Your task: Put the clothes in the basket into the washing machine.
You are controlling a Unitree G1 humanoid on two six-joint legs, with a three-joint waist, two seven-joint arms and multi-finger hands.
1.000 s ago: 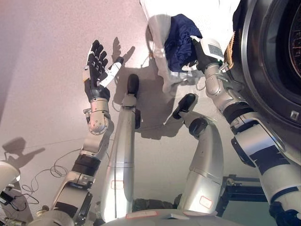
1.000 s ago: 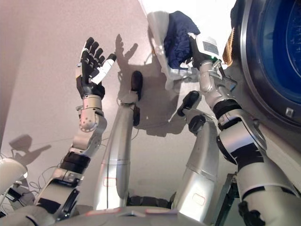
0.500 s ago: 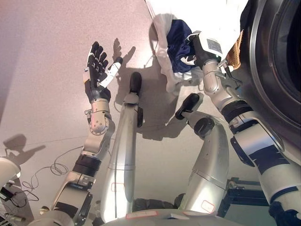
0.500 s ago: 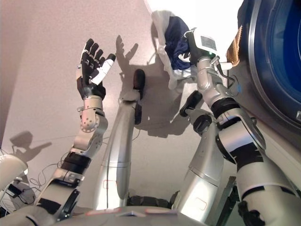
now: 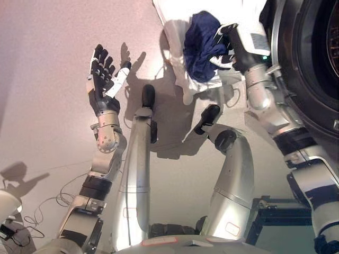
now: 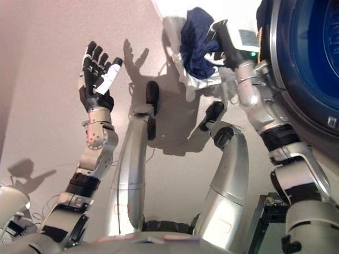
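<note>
My right hand [image 5: 229,45] is shut on a dark blue garment [image 5: 200,45] and holds it up in front of the white laundry basket [image 5: 177,37] at the top of the view. The garment also shows in the right eye view [image 6: 195,42], bunched against my right hand [image 6: 222,39]. The washing machine [image 5: 310,63] with its round door opening [image 6: 312,58] fills the right side, close beside my right arm. My left hand [image 5: 103,79] is open, raised with fingers spread over the bare floor at the left, holding nothing.
A dark stand [image 5: 275,214] sits at the lower right below the washing machine. A small white object [image 5: 8,201] lies at the lower left edge. Pale floor [image 5: 42,79] stretches across the left half.
My right hand has risen with the blue garment, lifting it higher out of the basket and a little toward the washing machine. My left hand stays raised and open.
</note>
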